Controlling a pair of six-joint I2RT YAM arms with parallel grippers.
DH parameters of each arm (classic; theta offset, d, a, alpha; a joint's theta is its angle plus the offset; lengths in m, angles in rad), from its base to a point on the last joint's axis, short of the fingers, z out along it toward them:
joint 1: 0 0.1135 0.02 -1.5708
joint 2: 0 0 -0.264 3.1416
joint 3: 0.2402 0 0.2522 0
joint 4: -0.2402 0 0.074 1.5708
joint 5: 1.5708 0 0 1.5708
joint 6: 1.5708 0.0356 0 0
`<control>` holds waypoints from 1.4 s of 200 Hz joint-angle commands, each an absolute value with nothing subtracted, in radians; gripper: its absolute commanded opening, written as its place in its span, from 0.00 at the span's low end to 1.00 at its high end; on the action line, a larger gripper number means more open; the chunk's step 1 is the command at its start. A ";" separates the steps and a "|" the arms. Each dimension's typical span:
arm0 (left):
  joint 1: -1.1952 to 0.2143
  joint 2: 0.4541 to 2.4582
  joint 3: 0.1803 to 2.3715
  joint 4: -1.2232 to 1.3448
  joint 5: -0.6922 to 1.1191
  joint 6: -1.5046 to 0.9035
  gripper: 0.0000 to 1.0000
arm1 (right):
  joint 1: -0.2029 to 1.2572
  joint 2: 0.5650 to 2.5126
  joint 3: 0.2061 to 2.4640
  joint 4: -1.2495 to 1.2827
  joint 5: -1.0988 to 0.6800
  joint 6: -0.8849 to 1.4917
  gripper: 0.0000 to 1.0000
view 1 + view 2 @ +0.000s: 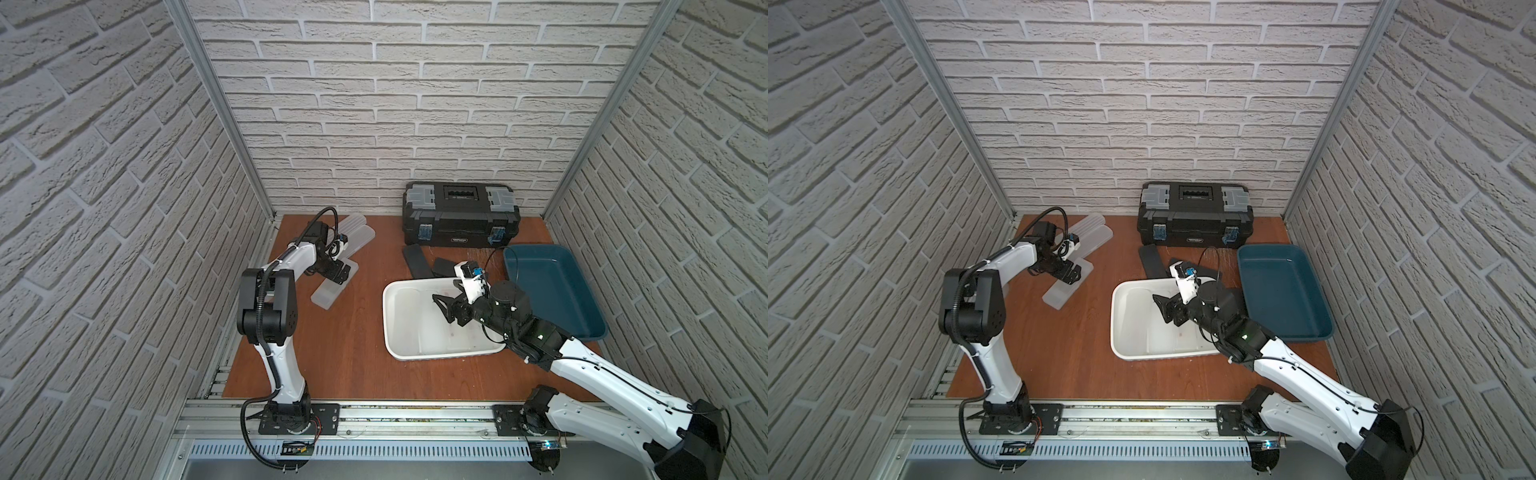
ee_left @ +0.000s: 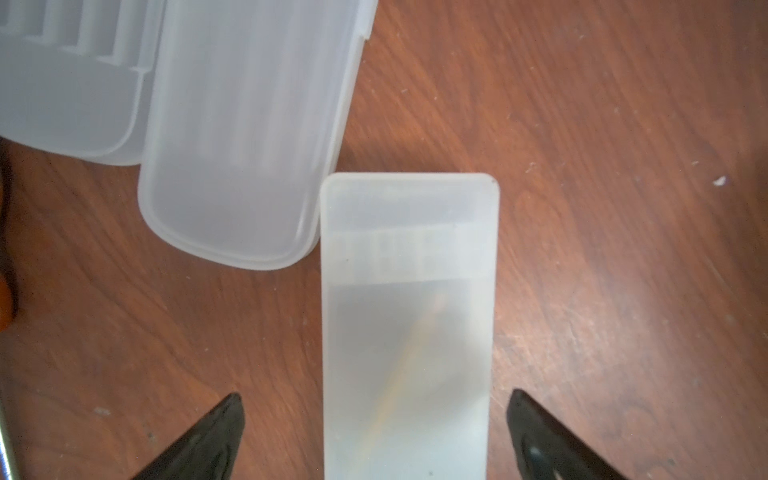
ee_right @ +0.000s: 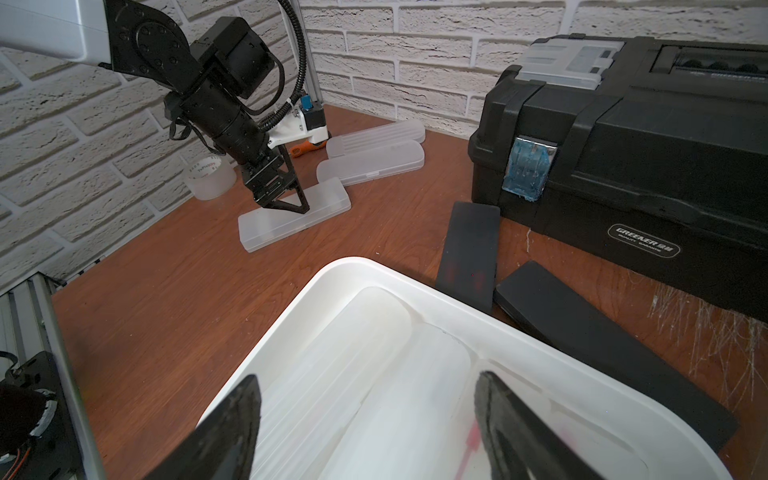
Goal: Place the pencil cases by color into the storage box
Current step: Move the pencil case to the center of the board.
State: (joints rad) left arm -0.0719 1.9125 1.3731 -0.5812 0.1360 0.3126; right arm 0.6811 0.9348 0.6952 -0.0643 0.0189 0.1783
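**Left pincer** [image 2: 376,415]: jaws wide apart, straddling the narrow width of a frosted case [image 2: 409,311] that lies flat on the tabletop [image 1: 332,353]. The wrist view shows a gap on each side, so nothing is gripped yet.

**Right pincer** [image 3: 365,386]: jaws parted and empty, hanging over the white bin [image 3: 345,266]. Frosted cases already lie side by side in that bin.

**Handling (judgement):**
- The case looks like thin, hollow moulded plastic: light, stiff along its length, smooth-skinned and probably slippery.
- Take it across the narrow width near mid-length so it lifts level. A hold near one end would likely let it pivot.
- Too hard a squeeze might flex the lid or pop it open.
- A faint yellowish streak shows through the wall. I cannot tell what it is.

**Near the case:** two more frosted cases [image 2: 245,166] overlap each other. One is ribbed and one plain, both translucent with rounded corners. The plain one's corner sits just beside the target, possibly touching, so a lift could nudge it.

**Farther out:**
- Matte black cases [image 3: 469,257], flat and opaque, overlap between the white bin and the black toolbox [image 1: 461,216].
- The teal bin [image 1: 552,291] stands beside the white one, and no case is seen in it.
- A tape roll [image 3: 210,178] and a screwdriver [image 3: 307,147] lie by the wall.
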 commanded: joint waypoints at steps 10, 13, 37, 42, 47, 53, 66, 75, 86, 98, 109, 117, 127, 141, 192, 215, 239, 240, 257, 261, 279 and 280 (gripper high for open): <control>-0.078 1.923 1.382 -0.594 0.136 0.341 0.98 | 0.690 0.933 0.682 -0.032 0.005 0.167 0.81; -0.079 1.925 1.382 -0.595 0.134 0.341 0.98 | 0.690 0.932 0.683 -0.031 0.005 0.167 0.81; -0.083 1.934 1.381 -0.604 0.136 0.345 0.98 | 0.691 0.933 0.682 -0.031 0.005 0.165 0.81; -0.084 1.937 1.381 -0.606 0.136 0.345 0.98 | 0.691 0.934 0.683 -0.031 0.006 0.166 0.81; -0.085 1.940 1.381 -0.608 0.137 0.344 0.98 | 0.692 0.934 0.682 -0.031 0.005 0.166 0.81; -0.086 1.942 1.382 -0.610 0.137 0.344 0.98 | 0.692 0.936 0.683 -0.032 0.005 0.165 0.81; -0.091 1.946 1.379 -0.609 0.138 0.342 0.98 | 0.693 0.936 0.684 -0.031 0.005 0.166 0.81; -0.096 1.948 1.380 -0.608 0.137 0.344 0.98 | 0.693 0.937 0.683 -0.031 0.006 0.164 0.81; -0.100 1.953 1.379 -0.610 0.137 0.344 0.98 | 0.694 0.939 0.684 -0.031 0.005 0.163 0.81; -0.103 1.959 1.384 -0.615 0.136 0.342 0.98 | 0.695 0.941 0.685 -0.031 0.003 0.164 0.81; -0.106 1.968 1.392 -0.621 0.135 0.340 0.98 | 0.695 0.943 0.685 -0.032 0.003 0.162 0.81; -0.108 1.974 1.397 -0.628 0.132 0.341 0.98 | 0.696 0.945 0.687 -0.032 0.005 0.162 0.81; -0.110 1.981 1.403 -0.633 0.125 0.341 0.98 | 0.697 0.945 0.687 -0.033 0.005 0.162 0.81; -0.109 1.987 1.410 -0.642 0.126 0.340 0.98 | 0.698 0.945 0.687 -0.035 0.007 0.160 0.81; -0.115 2.022 1.458 -0.699 0.135 0.287 0.91 | 0.698 0.944 0.687 -0.037 0.009 0.161 0.81; -0.125 2.035 1.489 -0.734 0.143 0.228 0.89 | 0.699 0.941 0.690 -0.042 0.006 0.166 0.81; -0.157 2.055 1.517 -0.787 0.116 0.157 0.87 | 0.699 0.938 0.692 -0.045 0.006 0.168 0.80; -0.158 2.057 1.518 -0.789 0.115 0.154 0.86 | 0.699 0.937 0.693 -0.045 0.006 0.168 0.80; -0.175 2.077 1.538 -0.837 0.087 0.097 0.83 | 0.701 0.928 0.690 -0.043 0.008 0.170 0.80; -0.176 2.080 1.540 -0.846 0.081 0.084 0.82 | 0.701 0.925 0.688 -0.043 0.006 0.172 0.80; -0.185 2.082 1.537 -0.865 0.050 0.026 0.79 | 0.703 0.917 0.687 -0.042 0.006 0.174 0.80; -0.186 2.082 1.535 -0.865 0.047 0.022 0.79 | 0.703 0.916 0.686 -0.042 0.006 0.174 0.80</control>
State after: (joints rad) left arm -0.1719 2.0590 1.5257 -0.7738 0.0959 0.1329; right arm 0.6914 0.9424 0.6952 -0.0647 0.0124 0.1757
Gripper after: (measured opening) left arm 0.800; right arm 0.802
